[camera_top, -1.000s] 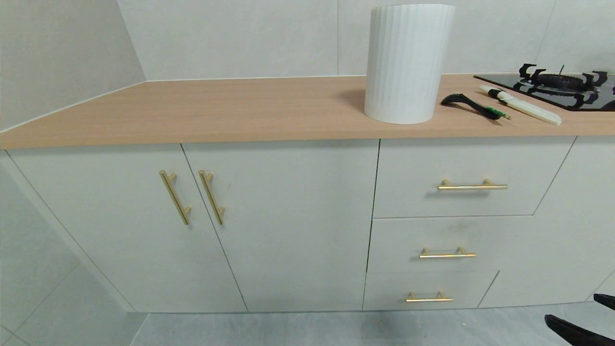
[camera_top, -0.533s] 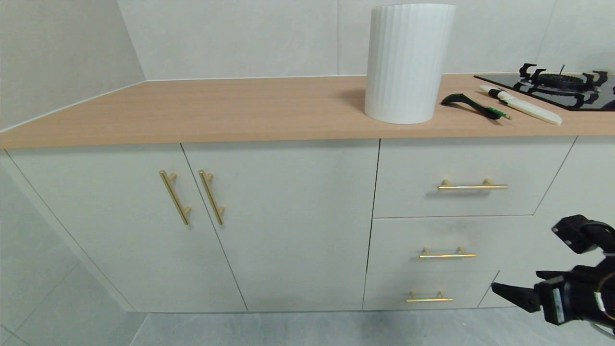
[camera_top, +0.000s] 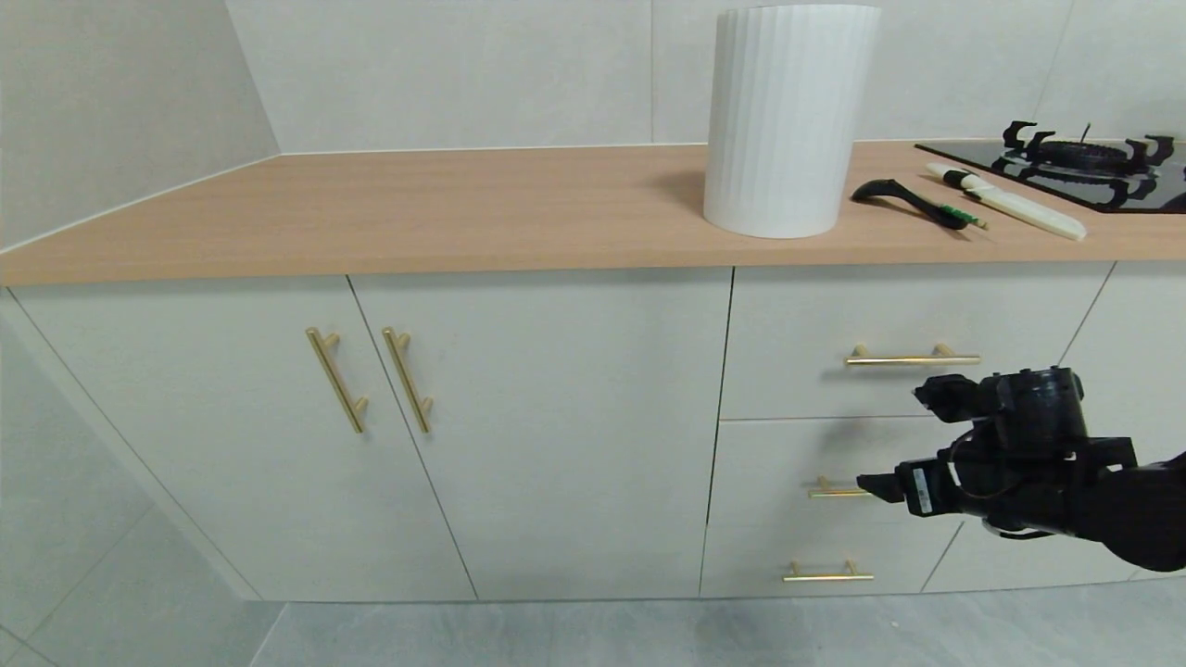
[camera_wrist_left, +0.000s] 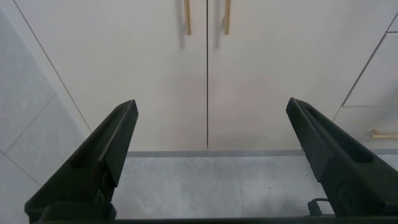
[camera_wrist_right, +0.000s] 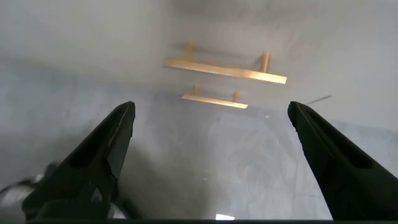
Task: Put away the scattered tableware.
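On the wooden counter (camera_top: 417, 208) lie a black-handled utensil with a green tip (camera_top: 913, 202) and a white knife (camera_top: 1008, 204), just right of a tall white ribbed container (camera_top: 788, 120). My right gripper (camera_top: 889, 437) hangs open in front of the drawer stack at the right, close to the middle drawer's gold handle (camera_top: 862, 490). The right wrist view has that gripper (camera_wrist_right: 210, 109) with nothing between its fingers, facing two gold drawer handles (camera_wrist_right: 225, 70). My left gripper (camera_wrist_left: 211, 106) is open and empty, low before the double cabinet doors (camera_wrist_left: 207, 74).
A black gas hob (camera_top: 1084, 167) sits at the counter's far right. Three drawers stand shut; the top handle (camera_top: 913, 358) is above my right gripper. The two cabinet doors with gold handles (camera_top: 371, 380) are shut. Grey tiled floor (camera_top: 556, 635) runs below.
My right arm has moved in from the lower right corner and swung left, ending in front of the middle drawer. The tableware on the counter has not moved.
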You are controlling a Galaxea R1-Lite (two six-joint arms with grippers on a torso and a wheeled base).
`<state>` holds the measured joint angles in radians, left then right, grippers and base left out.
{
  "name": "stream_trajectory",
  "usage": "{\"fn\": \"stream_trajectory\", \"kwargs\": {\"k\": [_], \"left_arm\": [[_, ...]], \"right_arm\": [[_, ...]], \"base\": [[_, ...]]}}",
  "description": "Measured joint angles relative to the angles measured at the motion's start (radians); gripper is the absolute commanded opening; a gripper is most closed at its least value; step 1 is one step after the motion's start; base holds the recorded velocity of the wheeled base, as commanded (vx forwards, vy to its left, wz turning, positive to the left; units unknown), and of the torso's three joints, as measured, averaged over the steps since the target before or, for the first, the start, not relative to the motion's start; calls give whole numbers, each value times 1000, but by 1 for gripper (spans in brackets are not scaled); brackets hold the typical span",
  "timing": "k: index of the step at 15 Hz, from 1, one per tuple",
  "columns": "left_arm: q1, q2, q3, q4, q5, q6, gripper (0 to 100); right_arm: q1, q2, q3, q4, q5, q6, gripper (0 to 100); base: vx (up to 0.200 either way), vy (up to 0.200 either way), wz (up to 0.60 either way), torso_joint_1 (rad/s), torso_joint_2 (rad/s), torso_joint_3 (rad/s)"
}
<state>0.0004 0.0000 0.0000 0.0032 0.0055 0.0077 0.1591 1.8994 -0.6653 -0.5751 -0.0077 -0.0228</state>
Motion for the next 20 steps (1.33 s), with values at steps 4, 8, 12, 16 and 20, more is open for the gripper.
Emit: {"fn": "stream_trajectory", "kwargs": {"k": [4,8,12,16,20], "left_arm": [[0,0,0,0,0,0,100],[0,0,0,0,0,0,100],[0,0,0,0,0,0,100],[0,0,0,0,0,0,100],[0,0,0,0,0,0,100]], "right_arm": [[0,97,-3,-3,-11,3,100],[-4,159,58,-207,-63,4,100],[-20,253,93,-434,-83,3,100],[-26,312,78,-454,-114,10,100],[-36,364,47,-524,-163,40,100]], "base": [[0,0,0,0,0,0],[0,0,0,0,0,0],[0,0,0,0,0,0],[0,0,0,0,0,0],[0,0,0,0,0,0]]}}
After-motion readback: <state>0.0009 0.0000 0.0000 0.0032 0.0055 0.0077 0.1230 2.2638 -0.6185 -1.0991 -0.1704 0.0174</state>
